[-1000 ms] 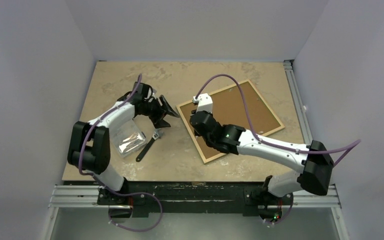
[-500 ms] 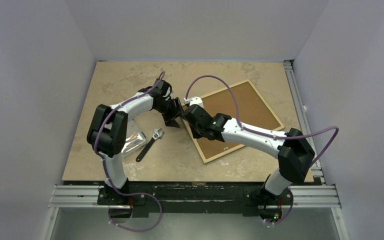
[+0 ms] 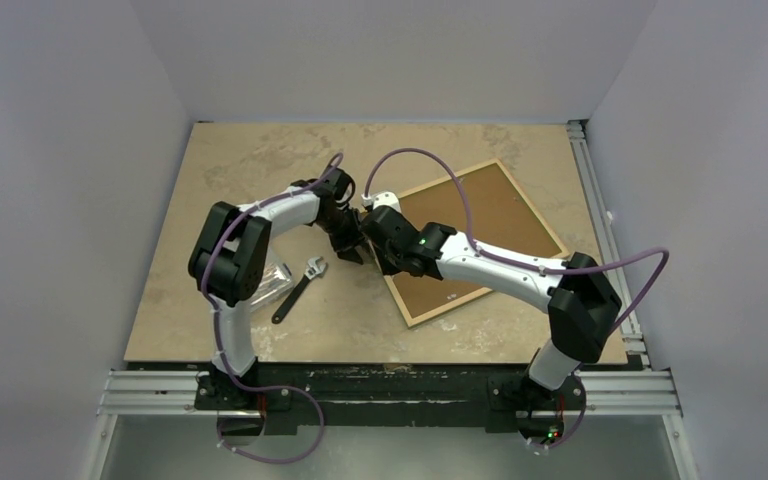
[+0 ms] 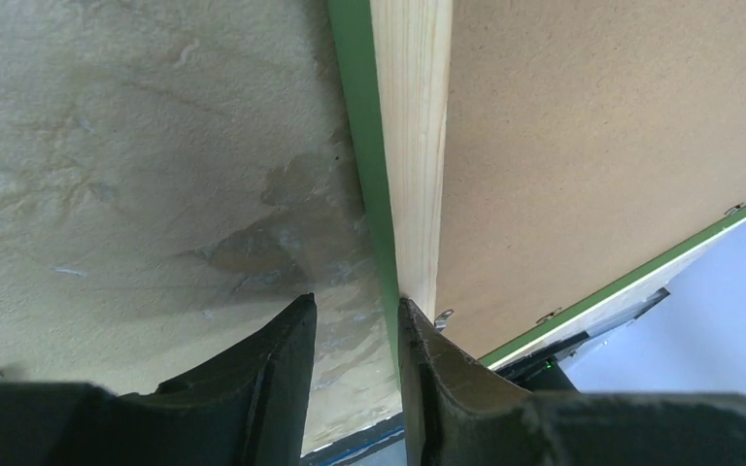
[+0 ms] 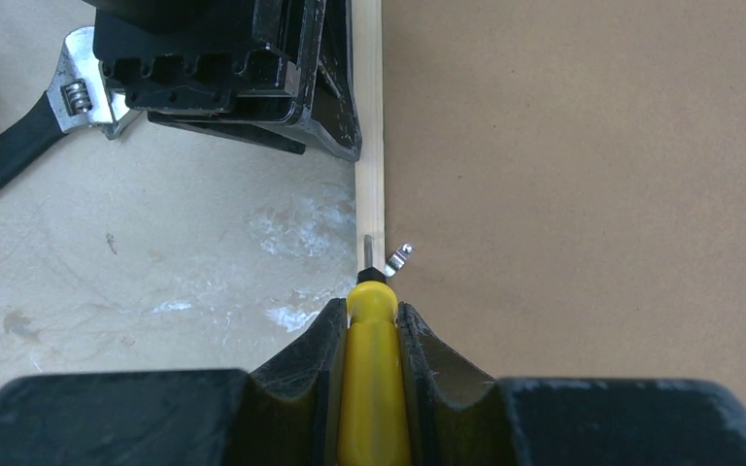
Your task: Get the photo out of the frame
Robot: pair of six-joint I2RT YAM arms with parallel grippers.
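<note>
Handling: rectangular green-fronted pale-wood frame (image 4: 410, 146) looks stiff, light; take its wood edge. Jaws: left gripper (image 4: 355, 306) parted beside that edge, right gripper (image 5: 369, 309) clenched on yellow-handled screwdriver (image 5: 374, 388)

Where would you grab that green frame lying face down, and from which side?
Probably the frame by its rail nearest the left arm, approached from over the table beside it: one finger outside the green moulding, one on the pale wood. It lies flat, too wide to span, so only that narrow rail fits between fingers. The left gripper is lined up there.
</note>
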